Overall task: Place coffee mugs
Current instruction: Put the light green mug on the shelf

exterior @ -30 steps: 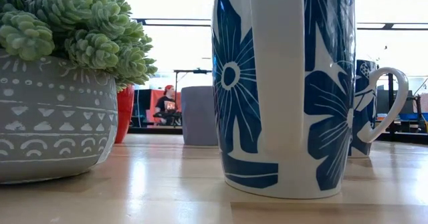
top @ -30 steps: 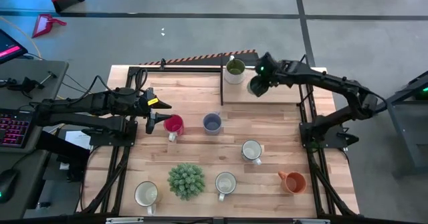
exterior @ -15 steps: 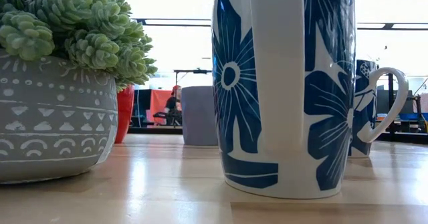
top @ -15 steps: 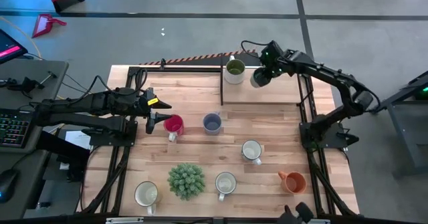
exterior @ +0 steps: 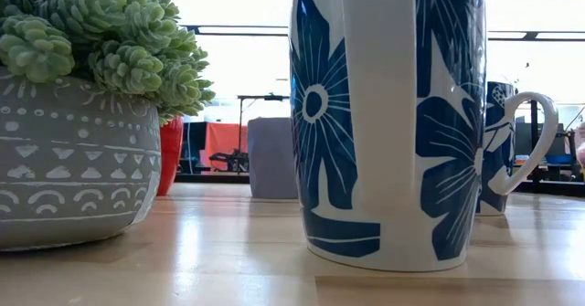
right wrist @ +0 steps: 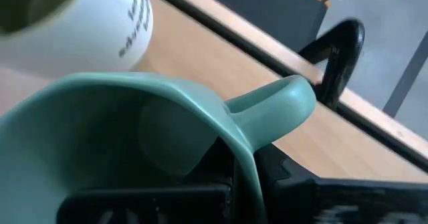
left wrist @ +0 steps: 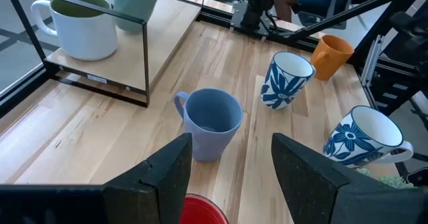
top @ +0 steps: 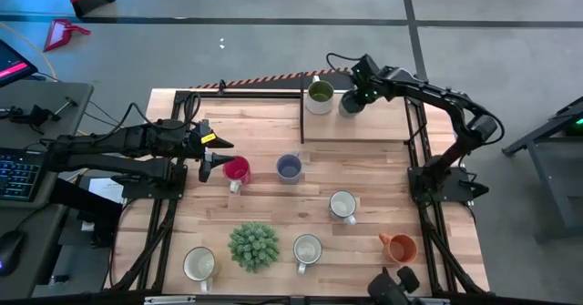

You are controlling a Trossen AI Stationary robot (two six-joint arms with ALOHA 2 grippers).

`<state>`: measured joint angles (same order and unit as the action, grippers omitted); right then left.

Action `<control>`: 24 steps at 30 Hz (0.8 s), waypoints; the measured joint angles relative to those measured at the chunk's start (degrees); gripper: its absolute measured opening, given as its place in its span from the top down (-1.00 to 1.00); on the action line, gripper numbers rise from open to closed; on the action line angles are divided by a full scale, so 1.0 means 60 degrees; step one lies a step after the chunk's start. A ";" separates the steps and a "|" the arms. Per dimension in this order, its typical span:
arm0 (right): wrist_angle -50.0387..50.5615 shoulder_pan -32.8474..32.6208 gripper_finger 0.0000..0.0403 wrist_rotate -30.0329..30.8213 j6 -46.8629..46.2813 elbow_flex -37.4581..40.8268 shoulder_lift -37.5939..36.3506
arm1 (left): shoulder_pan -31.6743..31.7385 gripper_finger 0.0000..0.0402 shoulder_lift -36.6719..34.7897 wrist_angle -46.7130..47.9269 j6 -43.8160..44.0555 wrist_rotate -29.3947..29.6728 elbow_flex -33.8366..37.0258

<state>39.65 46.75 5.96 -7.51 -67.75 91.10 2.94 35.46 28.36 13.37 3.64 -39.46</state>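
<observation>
The teal mug (right wrist: 134, 150) is smooth glazed ceramic with a fat curved handle, and the right gripper (top: 357, 94) is clamped tight on its rim. It sits over the raised wooden platform (top: 364, 127) at the back of the table (top: 273, 205), just beside the white mug (top: 320, 96) with the olive inside. Whether its base touches the platform is hard to tell.

Off the platform, the blue-grey mug (left wrist: 212, 122) stands nearest, a plain matte cylinder, and the red mug (top: 237, 169) sits beside that. The left gripper (top: 216, 155) hovers right at the red mug with its fingers partly open, holding nothing; its wrist camera only catches a cut-off sliver of the red rim.

Farther out are two flower-print mugs (left wrist: 286, 81), the orange mug (top: 400, 247) and a spiky plant (top: 253, 246) in a patterned grey pot.
</observation>
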 joint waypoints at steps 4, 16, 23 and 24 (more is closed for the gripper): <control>-0.0401 0.0095 1.00 -0.0109 0.0000 -0.0004 0.0074 | 0.0000 0.04 0.0000 0.0000 0.0000 0.0000 0.0000; -0.0413 0.0401 1.00 -0.0336 0.0006 -0.0004 0.0079 | 0.0000 0.04 0.0000 0.0004 -0.0004 0.0000 0.0000; -0.0410 0.0400 1.00 -0.0454 0.0079 -0.0004 0.0079 | 0.0000 0.04 0.0000 0.0004 -0.0007 0.0000 0.0000; -0.0412 0.0400 1.00 -0.0505 0.0080 -0.0004 0.0079 | 0.0000 0.04 0.0000 0.0004 -0.0007 0.0000 0.0000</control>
<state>37.17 49.15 2.93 -7.03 -67.77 91.57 2.94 35.46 28.38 13.32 3.64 -39.46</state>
